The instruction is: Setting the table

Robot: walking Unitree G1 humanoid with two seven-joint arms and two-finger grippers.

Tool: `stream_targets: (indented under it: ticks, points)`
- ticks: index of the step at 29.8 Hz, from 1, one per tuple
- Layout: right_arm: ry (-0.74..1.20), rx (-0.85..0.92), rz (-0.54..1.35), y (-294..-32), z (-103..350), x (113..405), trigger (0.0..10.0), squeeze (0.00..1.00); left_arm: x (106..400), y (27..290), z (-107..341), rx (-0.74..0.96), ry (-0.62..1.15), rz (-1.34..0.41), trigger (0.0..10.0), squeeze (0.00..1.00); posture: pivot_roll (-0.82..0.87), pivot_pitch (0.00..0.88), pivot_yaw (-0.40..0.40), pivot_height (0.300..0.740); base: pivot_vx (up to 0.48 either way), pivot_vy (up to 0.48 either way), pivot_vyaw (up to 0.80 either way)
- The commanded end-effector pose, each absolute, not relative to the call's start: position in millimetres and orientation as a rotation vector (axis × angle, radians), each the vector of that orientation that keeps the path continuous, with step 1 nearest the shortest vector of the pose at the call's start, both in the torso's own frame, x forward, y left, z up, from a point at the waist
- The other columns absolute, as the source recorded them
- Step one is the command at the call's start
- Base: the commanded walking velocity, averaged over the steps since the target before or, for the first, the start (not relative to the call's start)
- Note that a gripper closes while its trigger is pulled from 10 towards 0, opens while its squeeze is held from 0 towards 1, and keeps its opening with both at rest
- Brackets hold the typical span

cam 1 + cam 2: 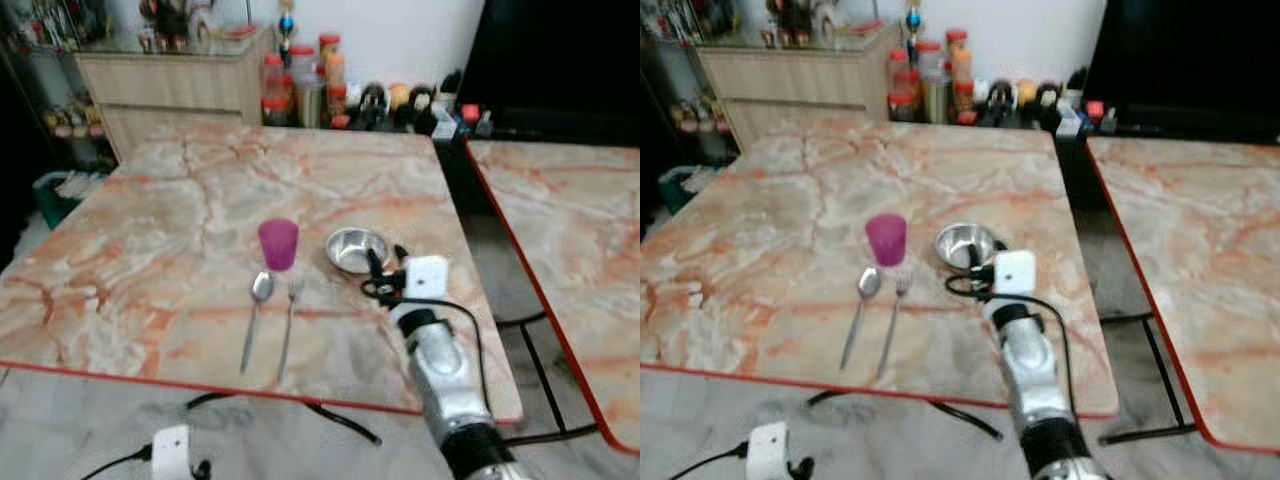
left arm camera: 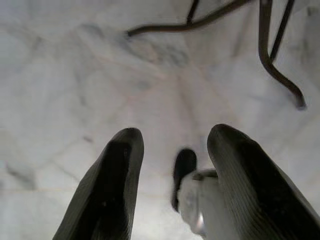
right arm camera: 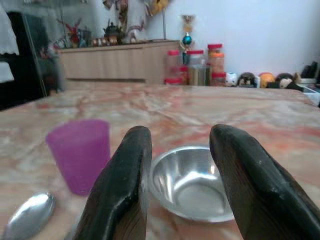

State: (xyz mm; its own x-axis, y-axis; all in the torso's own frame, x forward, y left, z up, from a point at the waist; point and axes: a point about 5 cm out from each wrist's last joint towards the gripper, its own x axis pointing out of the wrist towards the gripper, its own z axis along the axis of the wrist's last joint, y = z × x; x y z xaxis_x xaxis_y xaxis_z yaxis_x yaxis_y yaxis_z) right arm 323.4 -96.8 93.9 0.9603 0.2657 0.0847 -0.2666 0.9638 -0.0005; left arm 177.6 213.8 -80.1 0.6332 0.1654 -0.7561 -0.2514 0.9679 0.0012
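Right gripper (image 1: 376, 268) reaches over the near right part of the orange-veined marble table (image 1: 150, 250); its fingers stand apart with nothing between them, tips in the air well above the small round steel bowl (image 1: 355, 248).

Left gripper (image 2: 172, 165) hangs low, fingers spread, over pale marble floor (image 2: 75, 75) beside dark metal table legs (image 2: 270, 55).

Left to right on the table: steel spoon (image 1: 256, 314) and steel fork (image 1: 289, 322) lie parallel, handles toward the near red edge; translucent purple plastic cup (image 1: 278, 243) stands upright just behind them; bowl just right of the cup, apart from it.

The far half of the tabletop is open. A narrow aisle separates it from a second marble table (image 1: 580, 250) on the right. Jars and bottles (image 1: 300, 85) crowd behind the far edge.
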Motion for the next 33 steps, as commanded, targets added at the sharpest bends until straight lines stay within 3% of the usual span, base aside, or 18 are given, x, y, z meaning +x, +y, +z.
stream_targets:
  ticks: [1,20,28,29,30,33]
  points:
    - [-0.087,0.003,0.233,-109.3,95.8,325.5,10.0,0.00,178.8,208.2,-80.9,-0.127,0.857,0.236,10.0,0.00,0.04,0.000,0.006,0.740,0.319,0.000,0.00]
    - [-0.085,0.007,0.228,-109.7,96.2,325.9,10.0,0.00,178.9,206.2,-81.1,-0.129,0.857,0.229,10.0,0.00,0.04,0.000,0.007,0.740,0.306,0.000,0.00]
    - [-0.077,0.017,0.230,-107.9,95.8,326.7,10.0,0.00,177.9,207.0,-81.4,-0.127,0.858,0.232,10.0,0.00,0.04,0.000,0.007,0.740,0.000,0.000,0.00]
    - [-0.076,0.016,0.230,-107.9,95.8,326.8,10.0,0.46,177.9,206.9,-81.4,-0.127,0.858,0.231,10.0,0.00,0.04,0.000,0.007,0.740,0.000,0.000,0.00]
    - [-0.074,0.022,0.234,-107.4,95.9,326.9,10.0,1.00,177.8,206.9,-81.4,-0.127,0.858,0.231,10.0,0.00,0.04,0.000,0.007,0.740,0.000,0.000,0.00]
    - [-0.054,0.035,0.227,-106.9,94.6,327.8,10.0,1.00,177.5,206.9,-81.6,-0.128,0.859,0.232,10.0,0.00,0.04,0.000,0.008,0.740,0.000,0.000,0.00]
